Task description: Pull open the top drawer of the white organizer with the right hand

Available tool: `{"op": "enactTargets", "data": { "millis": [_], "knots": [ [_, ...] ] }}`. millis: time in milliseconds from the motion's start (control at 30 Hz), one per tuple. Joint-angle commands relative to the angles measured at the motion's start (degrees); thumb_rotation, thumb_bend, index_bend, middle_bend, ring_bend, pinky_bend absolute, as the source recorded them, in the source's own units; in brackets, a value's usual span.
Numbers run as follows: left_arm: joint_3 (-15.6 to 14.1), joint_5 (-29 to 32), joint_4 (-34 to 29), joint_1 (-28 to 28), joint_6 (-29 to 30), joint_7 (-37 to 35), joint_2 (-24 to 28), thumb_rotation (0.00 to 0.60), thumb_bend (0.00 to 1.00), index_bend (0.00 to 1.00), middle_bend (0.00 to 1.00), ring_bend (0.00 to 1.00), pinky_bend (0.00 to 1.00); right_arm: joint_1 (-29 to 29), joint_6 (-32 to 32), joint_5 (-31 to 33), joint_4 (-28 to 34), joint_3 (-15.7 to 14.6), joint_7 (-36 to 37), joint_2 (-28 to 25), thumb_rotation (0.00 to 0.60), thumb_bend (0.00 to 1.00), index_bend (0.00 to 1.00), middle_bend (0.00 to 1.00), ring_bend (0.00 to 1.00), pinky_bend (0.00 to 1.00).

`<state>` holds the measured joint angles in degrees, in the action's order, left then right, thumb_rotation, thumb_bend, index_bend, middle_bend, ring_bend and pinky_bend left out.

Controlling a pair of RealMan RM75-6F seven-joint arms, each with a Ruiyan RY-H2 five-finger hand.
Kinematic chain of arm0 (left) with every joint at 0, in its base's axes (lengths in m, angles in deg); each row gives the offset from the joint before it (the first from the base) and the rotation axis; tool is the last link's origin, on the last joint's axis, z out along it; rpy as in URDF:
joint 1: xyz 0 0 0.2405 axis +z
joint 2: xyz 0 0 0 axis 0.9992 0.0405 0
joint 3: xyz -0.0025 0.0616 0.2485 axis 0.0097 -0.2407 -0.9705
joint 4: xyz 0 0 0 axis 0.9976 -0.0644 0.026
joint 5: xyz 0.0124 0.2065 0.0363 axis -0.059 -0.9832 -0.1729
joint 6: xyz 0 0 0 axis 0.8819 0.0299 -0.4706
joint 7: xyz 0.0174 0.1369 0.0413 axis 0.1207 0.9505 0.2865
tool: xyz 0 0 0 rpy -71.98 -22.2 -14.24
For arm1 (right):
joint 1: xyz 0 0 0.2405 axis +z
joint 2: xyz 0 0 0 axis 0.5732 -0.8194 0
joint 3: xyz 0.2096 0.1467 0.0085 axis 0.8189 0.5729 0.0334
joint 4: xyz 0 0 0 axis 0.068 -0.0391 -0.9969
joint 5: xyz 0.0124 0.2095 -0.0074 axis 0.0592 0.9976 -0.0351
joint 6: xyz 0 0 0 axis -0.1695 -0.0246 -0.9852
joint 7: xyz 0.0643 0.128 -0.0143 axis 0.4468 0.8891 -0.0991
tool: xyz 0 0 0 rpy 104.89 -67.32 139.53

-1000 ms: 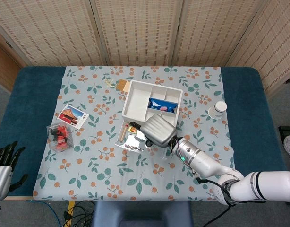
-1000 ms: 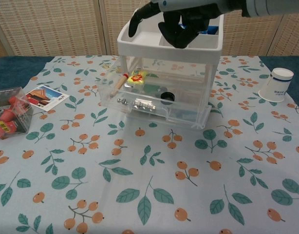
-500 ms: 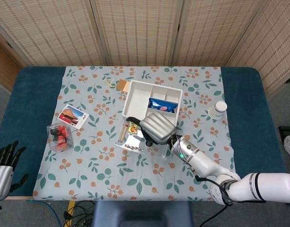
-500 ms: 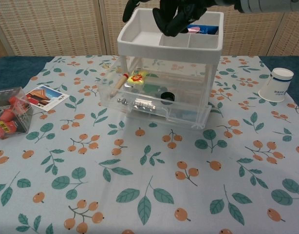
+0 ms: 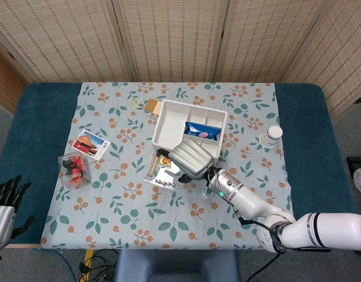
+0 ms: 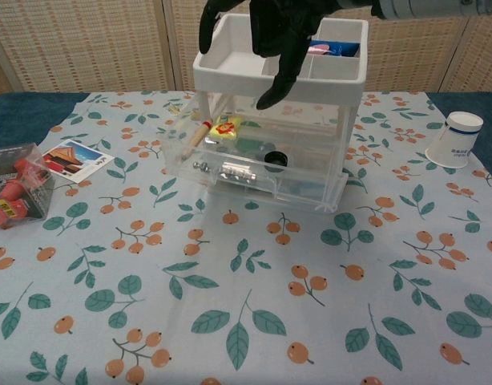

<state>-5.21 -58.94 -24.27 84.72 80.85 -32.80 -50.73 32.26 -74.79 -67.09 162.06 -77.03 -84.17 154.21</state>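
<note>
1. Since a second earlier, the right hand (image 6: 272,36) had uncurled at the organizer's front edge; one dark fingertip now hung down over the white rim, and the organizer itself had not shifted.
2. Its fingers (image 6: 280,80) were spread apart and gripped nothing, hovering above the white organizer (image 5: 188,130), which sat mid-table on the floral cloth.
3. The left hand (image 5: 4,202) idled at the table's near-left corner, fingers apart and empty.
4. The top drawer (image 6: 254,124) looked like thin clear plastic: light, stiff and slick, holding only small items, so it probably slides easily.
5. Hooking fingertips under its front lip seemed the best hold; the light cabinet could skid forward with the pull.
</note>
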Motion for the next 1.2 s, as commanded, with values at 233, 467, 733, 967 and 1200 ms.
{"op": "enactTargets", "data": {
  "millis": [233, 467, 733, 967, 1200],
  "knots": [
    [0.0, -0.02, 0.16, -0.03, -0.08, -0.24, 0.01, 0.6, 0.23, 0.13, 0.02, 0.01, 0.08, 2.87, 3.84, 0.53, -0.82, -2.69, -9.03, -1.01, 0.6, 0.33, 0.31, 1.0, 1.0, 1.0],
    [-0.03, 0.1, 0.12, -0.05, -0.27, -0.09, -0.03, 0.6, 0.23, 0.13, 0.02, 0.01, 0.08, 5.41, 7.45, 2.52, -1.17, -5.17, -14.23, -1.71, 0.6, 0.3, 0.35, 1.0, 1.0, 1.0],
    [-0.14, 0.14, 0.04, -0.07, -0.52, -0.06, 0.02, 0.6, 0.23, 0.13, 0.02, 0.01, 0.08, 7.51, 8.01, 6.3, -1.77, -7.03, -17.96, -1.23, 0.6, 0.11, 0.39, 1.0, 1.0, 1.0],
    [-0.22, 0.23, -0.04, -0.03, -0.65, 0.04, 0.08, 0.6, 0.23, 0.13, 0.02, 0.01, 0.08, 9.63, 8.57, 9.47, -2.31, -8.14, -20.19, -0.29, 0.6, 0.1, 0.43, 1.0, 1.0, 1.0],
    [-0.26, 0.4, -0.03, 0.07, -0.69, 0.0, 0.13, 0.6, 0.23, 0.13, 0.02, 0.01, 0.08, 12.04, 9.21, 12.75, -2.69, -9.63, -22.22, 0.46, 0.6, 0.1, 0.43, 1.0, 1.0, 1.0]
  ]
}}
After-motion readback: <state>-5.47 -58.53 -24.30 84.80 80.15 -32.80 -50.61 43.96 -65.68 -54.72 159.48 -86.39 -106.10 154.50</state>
